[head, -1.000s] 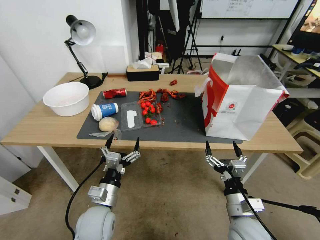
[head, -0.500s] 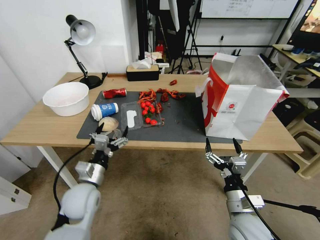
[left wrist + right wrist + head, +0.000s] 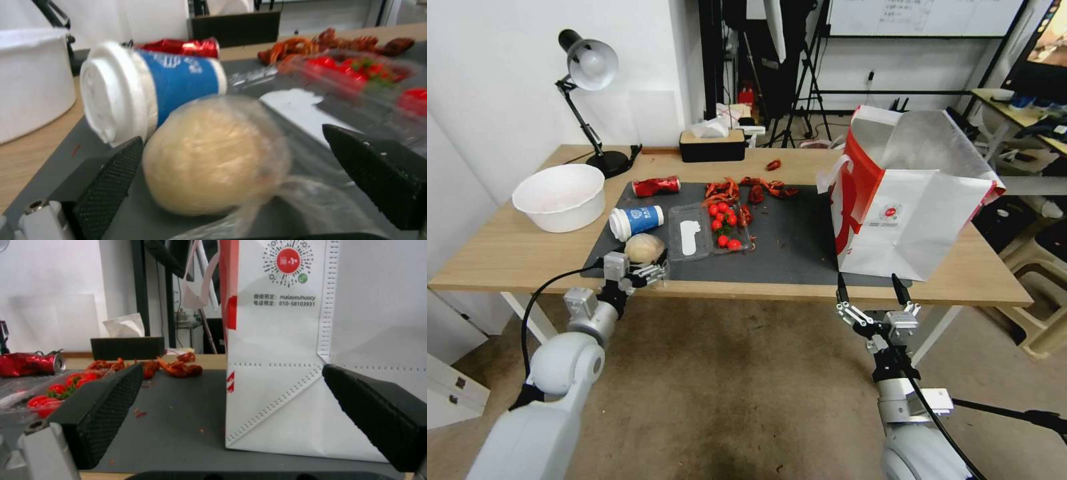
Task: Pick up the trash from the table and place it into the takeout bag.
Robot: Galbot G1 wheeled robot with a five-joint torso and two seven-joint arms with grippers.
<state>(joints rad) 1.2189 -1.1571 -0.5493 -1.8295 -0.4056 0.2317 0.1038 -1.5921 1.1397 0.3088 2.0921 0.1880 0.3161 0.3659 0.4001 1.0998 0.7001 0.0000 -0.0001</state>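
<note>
Left tool point(image 3: 635, 269), fingers spread apart, straddles one wrapped beige lump point(image 3: 644, 248) at the mat's near-left corner; one paper cup point(image 3: 636, 221) at its 12 o'clock. Right tool point(image 3: 872, 289) gapes in front of the table point(image 3: 507, 257) edge, one takeout bag point(image 3: 910, 200) at its 12 o'clock.

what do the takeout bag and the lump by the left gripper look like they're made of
Takeout bag: apparently stiff matte paper, sharply creased, with a dull silvery foil-like lining. Beige lump: soft, matte, dough-like, inside thin glossy clear film, seemingly plastic, that bunches at one end. The open left gripper straddles it.
</note>
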